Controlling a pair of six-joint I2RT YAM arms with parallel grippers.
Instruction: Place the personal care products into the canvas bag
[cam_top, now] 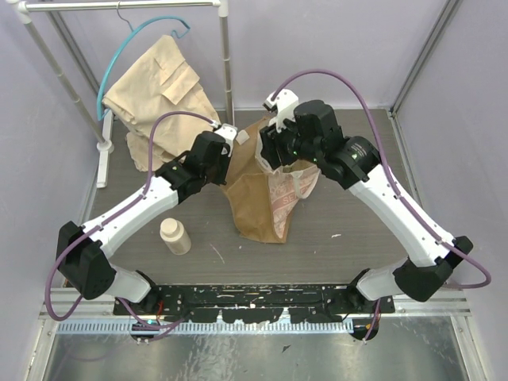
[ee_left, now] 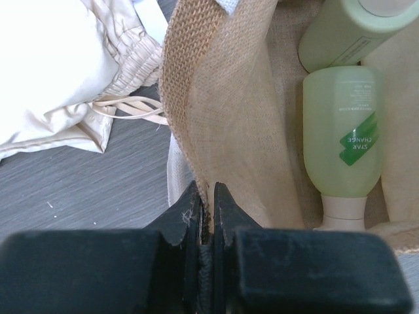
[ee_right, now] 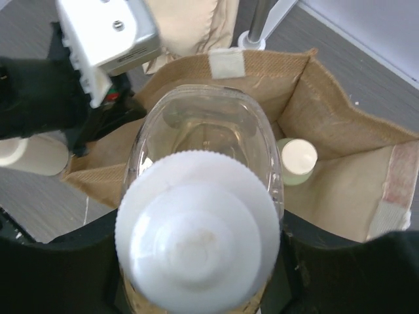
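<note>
Clamped in the right gripper (ee_right: 203, 278) (cap uppermost), the amber white-capped bottle (ee_right: 204, 134) was held lengthwise straight above the open mouth of the canvas bag (cam_top: 258, 202), at the middle of the counter (cam_top: 349, 246), its rim pinched by the left gripper (ee_left: 208, 219).

The canvas bag (cam_top: 258, 202) sits mid-table (cam_top: 341, 214), the left gripper (ee_left: 208, 203) pinching its left rim. Inside, the cylinder bottle (ee_left: 347, 33) stands roughly upright and the rounder bottle (ee_left: 344, 131) lies with its base against it. The right gripper (cam_top: 274, 147) holds the capped bottle (ee_right: 200, 222) over the mouth. The lone bottle (cam_top: 175, 236) stands front-left of the bag, and the garment (cam_top: 159, 95) lies behind-left.
</note>
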